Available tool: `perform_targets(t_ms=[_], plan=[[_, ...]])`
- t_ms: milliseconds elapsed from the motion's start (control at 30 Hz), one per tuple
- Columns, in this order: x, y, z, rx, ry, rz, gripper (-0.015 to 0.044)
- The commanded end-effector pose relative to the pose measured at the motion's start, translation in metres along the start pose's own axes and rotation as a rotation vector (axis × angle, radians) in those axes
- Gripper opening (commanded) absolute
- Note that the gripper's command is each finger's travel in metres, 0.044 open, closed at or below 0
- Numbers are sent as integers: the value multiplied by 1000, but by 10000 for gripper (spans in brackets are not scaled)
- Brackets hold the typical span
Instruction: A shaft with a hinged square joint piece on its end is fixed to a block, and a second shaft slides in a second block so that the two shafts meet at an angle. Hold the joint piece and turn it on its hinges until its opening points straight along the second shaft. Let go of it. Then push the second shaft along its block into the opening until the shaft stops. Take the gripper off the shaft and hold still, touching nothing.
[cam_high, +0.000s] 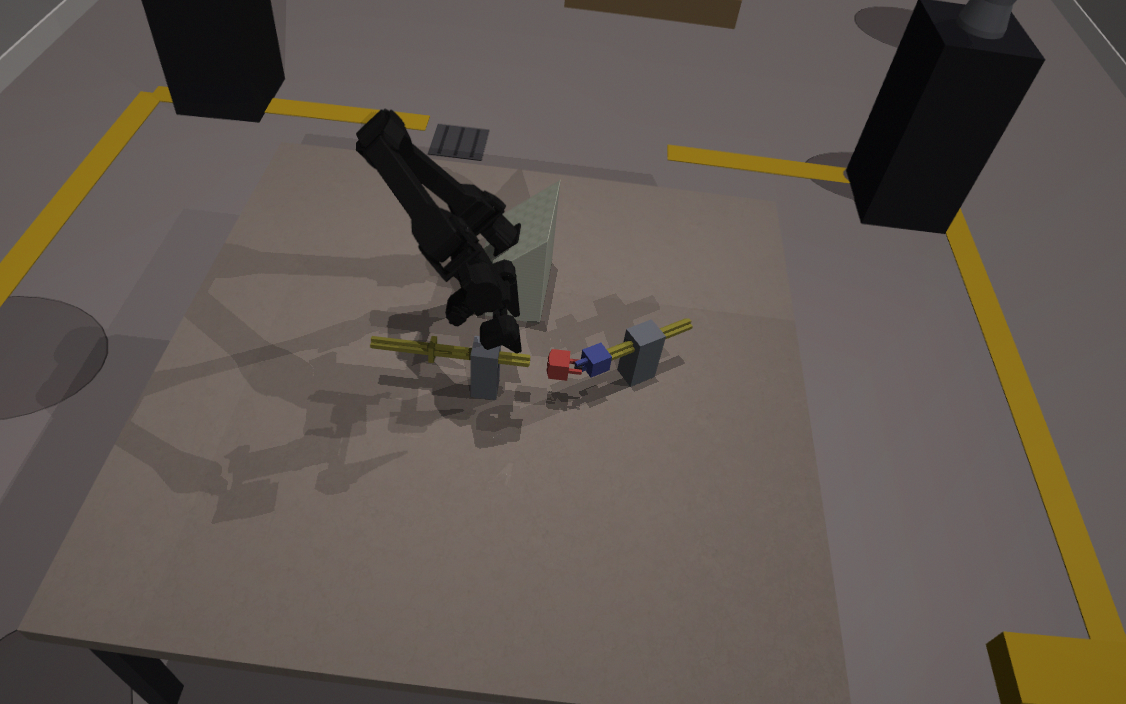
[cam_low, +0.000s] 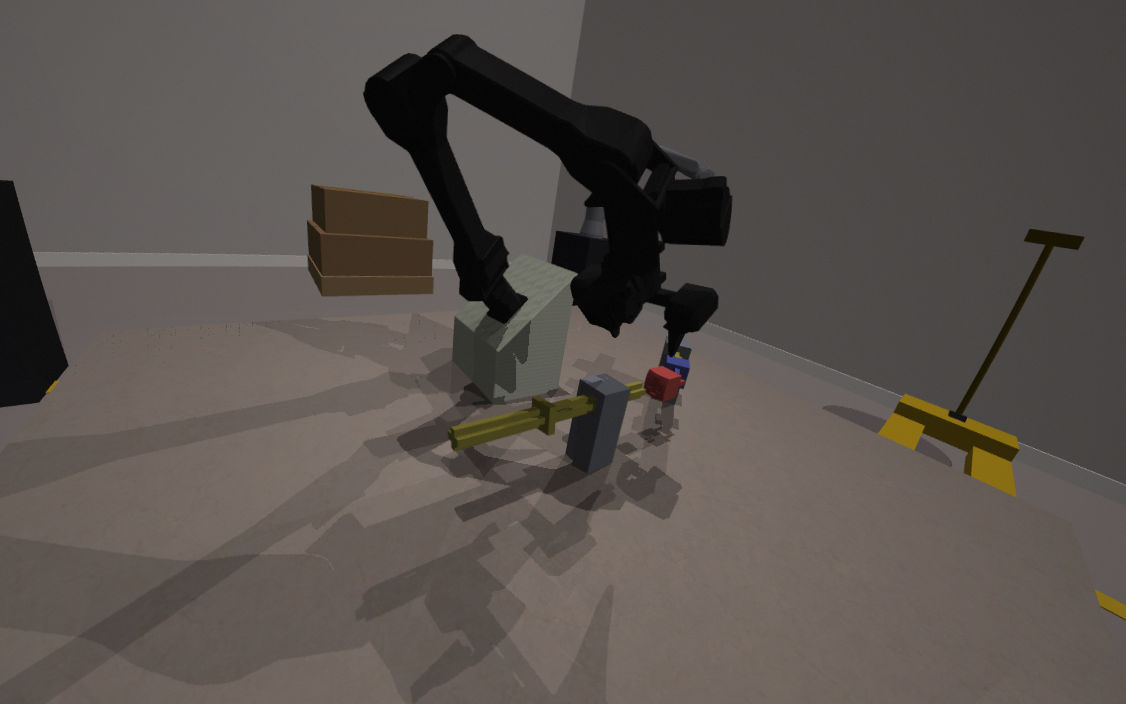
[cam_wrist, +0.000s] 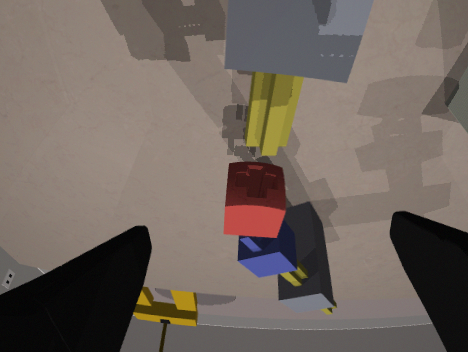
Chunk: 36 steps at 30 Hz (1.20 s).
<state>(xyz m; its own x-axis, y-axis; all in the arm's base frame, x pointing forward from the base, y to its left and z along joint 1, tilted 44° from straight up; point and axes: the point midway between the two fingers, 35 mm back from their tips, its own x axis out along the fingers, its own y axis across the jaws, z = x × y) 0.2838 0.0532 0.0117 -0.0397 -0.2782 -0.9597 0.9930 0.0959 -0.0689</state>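
The red joint piece (cam_high: 558, 364) (cam_low: 662, 383) (cam_wrist: 254, 220) is hinged to the blue piece (cam_high: 596, 359) (cam_wrist: 270, 264) on the first shaft (cam_high: 676, 329), in its grey block (cam_high: 641, 356) (cam_wrist: 306, 250). Its cross-shaped opening faces the near end of the second shaft (cam_high: 398, 344) (cam_low: 498, 424) (cam_wrist: 272, 115), across a short gap; exact alignment I cannot tell. The second shaft runs through the other grey block (cam_high: 484, 373) (cam_low: 597, 425) (cam_wrist: 290, 40), its collar (cam_high: 431, 349) (cam_low: 544, 415) on the far side. My gripper (cam_low: 643, 343) (cam_wrist: 271, 232) is open and empty, above the joint area.
A pale green wedge-shaped block (cam_high: 535, 269) (cam_low: 531, 356) stands behind the second shaft, near the arm's base. A yellow stand (cam_low: 954, 427) (cam_wrist: 167, 311), brown boxes (cam_low: 373, 249) and a black pedestal (cam_high: 938, 124) stand farther back.
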Motion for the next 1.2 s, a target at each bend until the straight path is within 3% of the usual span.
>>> perform_targets(t_ms=[0,433,1167], plan=[[1,-4,7,135,41,22,440],[0,-4,11,136,40,28,440],[-41,-2,101,-545,-196,-18,440]])
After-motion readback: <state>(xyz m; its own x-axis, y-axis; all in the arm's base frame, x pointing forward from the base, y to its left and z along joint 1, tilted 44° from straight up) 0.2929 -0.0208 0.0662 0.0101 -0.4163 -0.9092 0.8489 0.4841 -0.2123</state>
